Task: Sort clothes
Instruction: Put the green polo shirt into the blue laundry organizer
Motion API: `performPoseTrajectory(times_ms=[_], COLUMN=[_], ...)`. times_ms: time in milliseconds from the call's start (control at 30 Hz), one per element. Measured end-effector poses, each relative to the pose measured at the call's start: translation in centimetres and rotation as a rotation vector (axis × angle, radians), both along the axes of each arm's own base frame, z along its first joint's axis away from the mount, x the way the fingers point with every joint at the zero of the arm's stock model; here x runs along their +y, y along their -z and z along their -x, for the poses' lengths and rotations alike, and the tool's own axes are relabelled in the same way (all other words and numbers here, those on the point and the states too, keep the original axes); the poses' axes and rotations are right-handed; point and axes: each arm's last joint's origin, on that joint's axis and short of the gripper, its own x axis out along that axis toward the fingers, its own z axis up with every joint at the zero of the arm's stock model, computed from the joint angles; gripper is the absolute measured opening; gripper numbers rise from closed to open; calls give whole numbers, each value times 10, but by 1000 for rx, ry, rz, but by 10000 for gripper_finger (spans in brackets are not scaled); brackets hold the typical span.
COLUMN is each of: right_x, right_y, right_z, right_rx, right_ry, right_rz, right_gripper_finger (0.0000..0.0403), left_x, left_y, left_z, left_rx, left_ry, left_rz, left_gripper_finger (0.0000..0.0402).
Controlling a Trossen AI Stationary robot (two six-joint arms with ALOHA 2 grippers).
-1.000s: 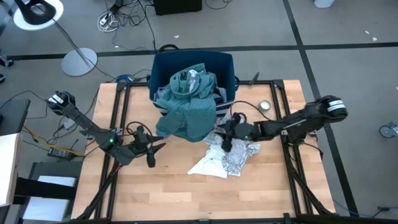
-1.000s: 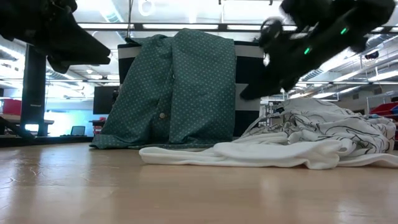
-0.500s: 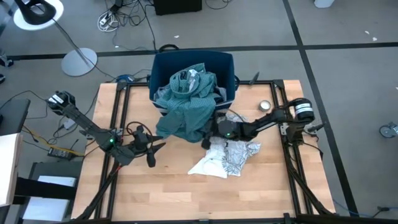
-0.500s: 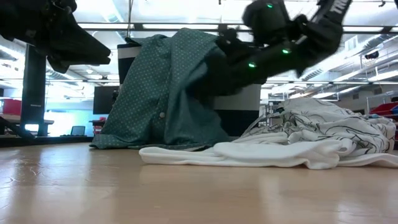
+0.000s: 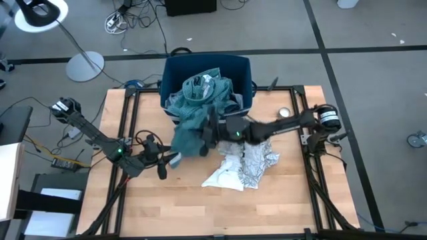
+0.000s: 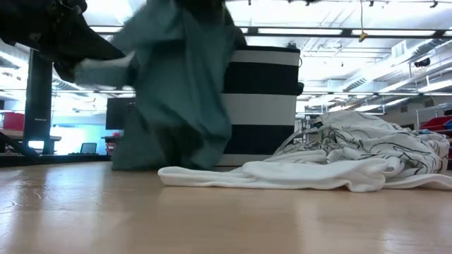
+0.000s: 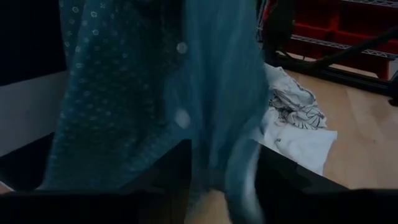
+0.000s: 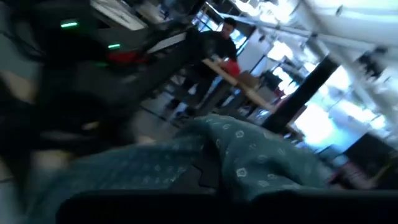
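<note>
While I watch the wooden table [image 5: 200, 207] on grey floor, a workshop with ceiling lights lies beyond; my right gripper [image 5: 208, 131] is clamped on the teal shirt [image 5: 190, 133], which hangs lengthwise from the bin [image 5: 241, 67] down to the tabletop; the white cloth [image 5: 243, 167] sprawls beside it; my left gripper [image 5: 175, 159] waits, fingers apart.

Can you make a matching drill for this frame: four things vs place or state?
Things:
1. teal dotted shirt
2. white patterned cloth
3. blue bin
4. left pincer

Place or state:
a. open, low over the table's left half
b. at the table's far edge, clothes heaped in it
c. lying crumpled on the wood
d. gripped and being dragged by the right pincer

Pairs: 1-d, 2-c, 3-b, 4-a
</note>
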Motion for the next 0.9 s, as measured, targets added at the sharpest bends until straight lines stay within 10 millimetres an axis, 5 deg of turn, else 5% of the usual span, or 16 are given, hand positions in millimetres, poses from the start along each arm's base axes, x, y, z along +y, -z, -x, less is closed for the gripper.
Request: performPoseTrajectory(times_ms=[233, 400, 500, 633, 900], right_x=[-49, -105, -133, -152, -153], right_y=[-115, -189, -211, -201, -117], right_z=[-1, 34, 57, 72, 55], right_rx=[1, -78, -64, 68, 496], right_ry=[105, 278, 408, 458, 327], right_rz=[197, 202, 112, -117, -529], right_gripper_finger=[2, 1, 1, 1, 3], left_x=[0, 0, 0, 0, 0], left_y=[-1, 0, 0, 0, 0], left_z=[0, 0, 0, 0, 0], left_rx=[-9, 1, 3, 3, 1], left_ry=[-13, 3, 3, 2, -5], left_rz=[-2, 0, -3, -4, -7], left_gripper_finger=[151, 151, 151, 151, 151])
